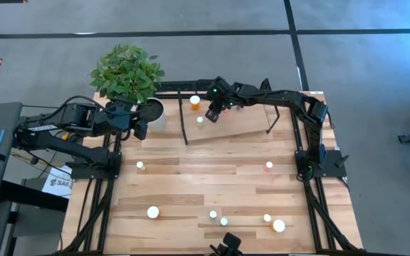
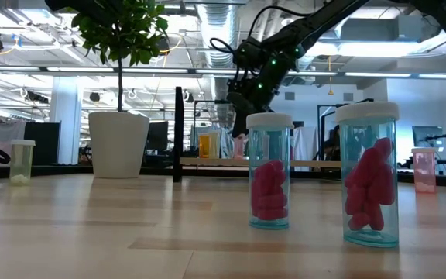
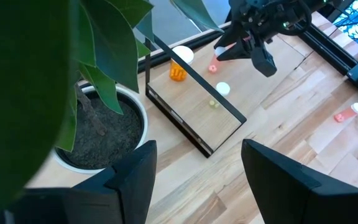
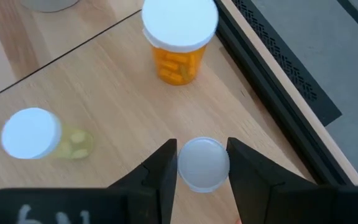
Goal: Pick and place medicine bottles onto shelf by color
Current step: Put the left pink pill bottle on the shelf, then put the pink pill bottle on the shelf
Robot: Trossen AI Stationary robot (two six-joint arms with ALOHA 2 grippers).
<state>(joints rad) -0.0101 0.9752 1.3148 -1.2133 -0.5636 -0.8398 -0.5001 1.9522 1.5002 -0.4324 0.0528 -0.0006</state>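
At the table's near edge, two clear bottles packed with pinkish-red pills (image 2: 269,180) (image 2: 368,184) stand upright and white-capped close to the low camera, with other small bottles (image 1: 153,211) (image 1: 279,226) scattered across the plank tabletop (image 1: 212,178) behind them. Farther back, single bottles stand apart on the boards, one toward the left side (image 1: 140,166) and a pinkish one toward the right (image 1: 268,166). On the left, the left gripper (image 3: 197,171) hangs beside the white plant pot (image 1: 153,112) and its leafy plant (image 1: 127,71), its dark fingers spread wide with nothing between them. At the far end sits the shelf (image 1: 240,124), a light wooden board with thin black uprights at each end. The right gripper (image 4: 201,163) reaches over it, its fingers pinched narrow on the white cap of a small bottle (image 4: 202,164), which it holds over the board. Three bottles already stand on the shelf: an orange-filled one (image 4: 179,40) near the back edge, a pale yellowish one (image 4: 39,137) well apart from it toward the front, and one partly hidden behind the right arm.
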